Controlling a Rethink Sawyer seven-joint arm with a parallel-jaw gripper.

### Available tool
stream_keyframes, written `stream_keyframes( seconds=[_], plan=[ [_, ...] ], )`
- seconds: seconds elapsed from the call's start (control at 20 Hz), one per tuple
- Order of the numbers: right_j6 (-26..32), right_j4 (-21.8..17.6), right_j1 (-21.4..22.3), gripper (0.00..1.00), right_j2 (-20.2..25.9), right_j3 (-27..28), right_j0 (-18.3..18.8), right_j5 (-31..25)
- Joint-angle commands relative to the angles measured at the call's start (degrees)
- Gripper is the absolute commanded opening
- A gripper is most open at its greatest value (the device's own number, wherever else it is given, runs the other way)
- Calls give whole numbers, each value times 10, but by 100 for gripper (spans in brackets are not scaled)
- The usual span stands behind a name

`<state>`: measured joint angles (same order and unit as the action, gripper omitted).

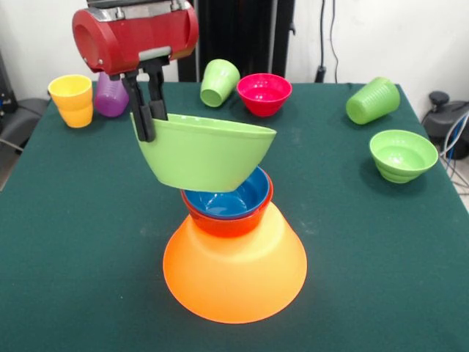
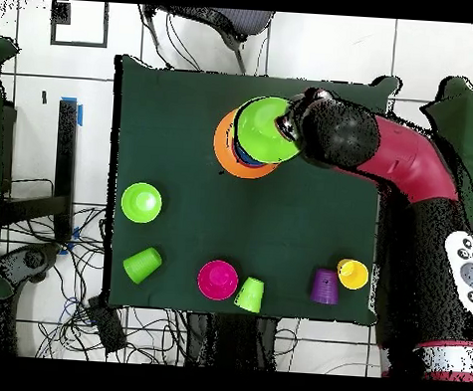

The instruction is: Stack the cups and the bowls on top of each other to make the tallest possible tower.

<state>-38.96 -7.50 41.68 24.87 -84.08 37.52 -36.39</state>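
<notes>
Orange bowl bears two bowls; claw grips light green bowl above.

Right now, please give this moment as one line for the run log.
gripper: shut on large light green plastic bowl rim | bowl: tilted over blue bowl | base: upturned huge orange bowl | cups: unstacked

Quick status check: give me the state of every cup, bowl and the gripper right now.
gripper: shut on large green bowl's rim
large green bowl: held tilted over the tower
blue bowl: upright, nested in red-orange bowl
red-orange bowl: upright on orange bowl
orange bowl: upside down, base
pink bowl: upright
small green bowl: upright
yellow cup: upright
purple cup: tipped
green cups: tipped
</notes>
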Motion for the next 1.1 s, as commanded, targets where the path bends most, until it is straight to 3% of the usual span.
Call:
stream_keyframes(
  seconds=[0.05, 0.75, 1.1],
  plan=[
    [-30, -42, -35, 0, 22, -51, -2, 26],
    [-50, -48, -27, 0, -11, -26, -38, -65],
    [-49, -53, -29, 0, -17, -33, -37, -61]
  ],
)
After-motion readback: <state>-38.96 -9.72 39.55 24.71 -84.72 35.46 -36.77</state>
